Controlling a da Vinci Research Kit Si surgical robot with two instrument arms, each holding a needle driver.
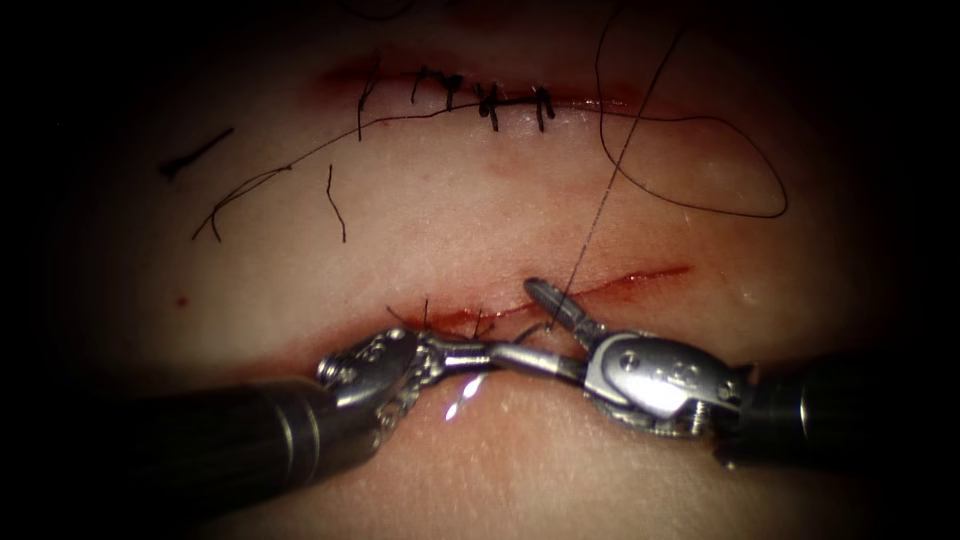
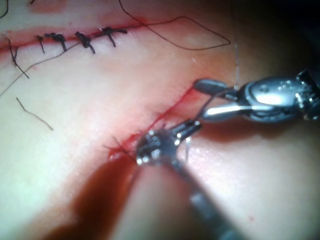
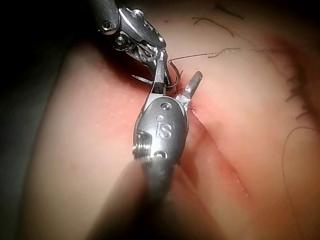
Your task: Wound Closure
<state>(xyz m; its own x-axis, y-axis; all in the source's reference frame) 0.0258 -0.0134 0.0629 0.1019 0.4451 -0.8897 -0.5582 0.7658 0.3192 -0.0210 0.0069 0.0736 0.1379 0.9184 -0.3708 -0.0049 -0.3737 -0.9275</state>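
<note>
Beside the lower cut (image 1: 620, 283) at centre frame, my left pincer (image 1: 480, 353) seems clamped on the needle (image 2: 188, 149), tissue entry unclear; my right pincer (image 1: 515, 320) gapes empty astride the thread (image 1: 610, 185), risking a snag.

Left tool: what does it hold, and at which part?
Left tool grips the curved needle, apparently near its middle; exact place unclear. Right tool open, holds nothing.

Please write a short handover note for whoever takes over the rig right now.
Left tool: tip at the lower cut, beside the needle; its grip is unclear.
Right tool: jaws open, holding nothing, with the thread running down between them.
Needle: at the cut; whether it is in the tissue cannot be told.
Done: upper cut stitched; stitches at the lower cut's left end.
Left: the lower cut's right part is unstitched.
</note>
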